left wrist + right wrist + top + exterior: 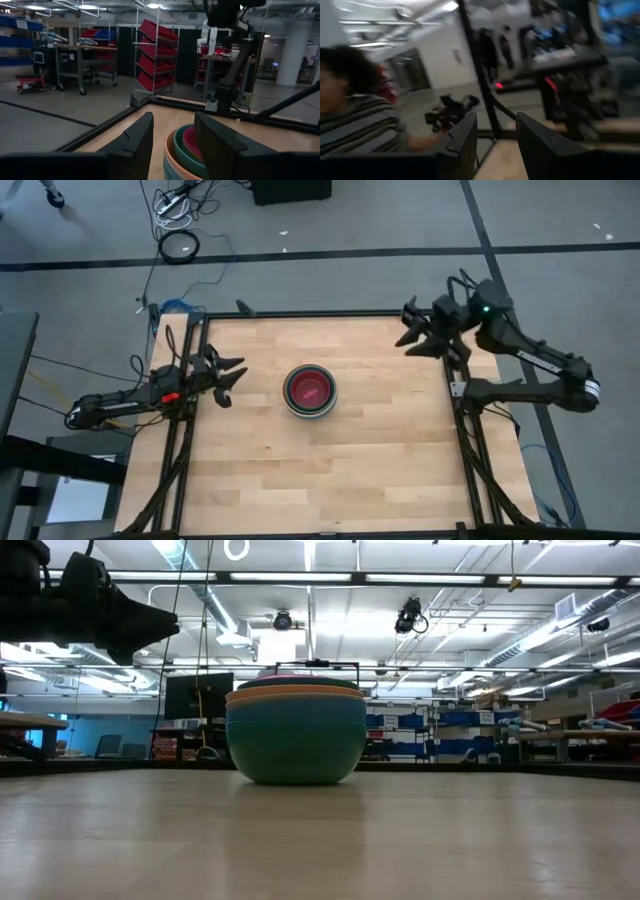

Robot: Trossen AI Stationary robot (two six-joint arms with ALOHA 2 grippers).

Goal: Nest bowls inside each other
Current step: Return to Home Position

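Observation:
A stack of nested bowls stands upright on its base at the middle of the wooden table. From above, the innermost bowl is pink-red inside darker rims. The low view shows the bowls with a teal outer wall and orange and dark rims on top. My left gripper waits at the table's left edge, open, pointing level toward the bowls and well short of them. My right gripper hangs raised over the far right corner, open, with nothing between its fingers.
A black frame borders the table. A person in a striped shirt shows in the right wrist view, beyond the table. Cables lie on the floor past the far edge. Bare wood surrounds the bowls on all sides.

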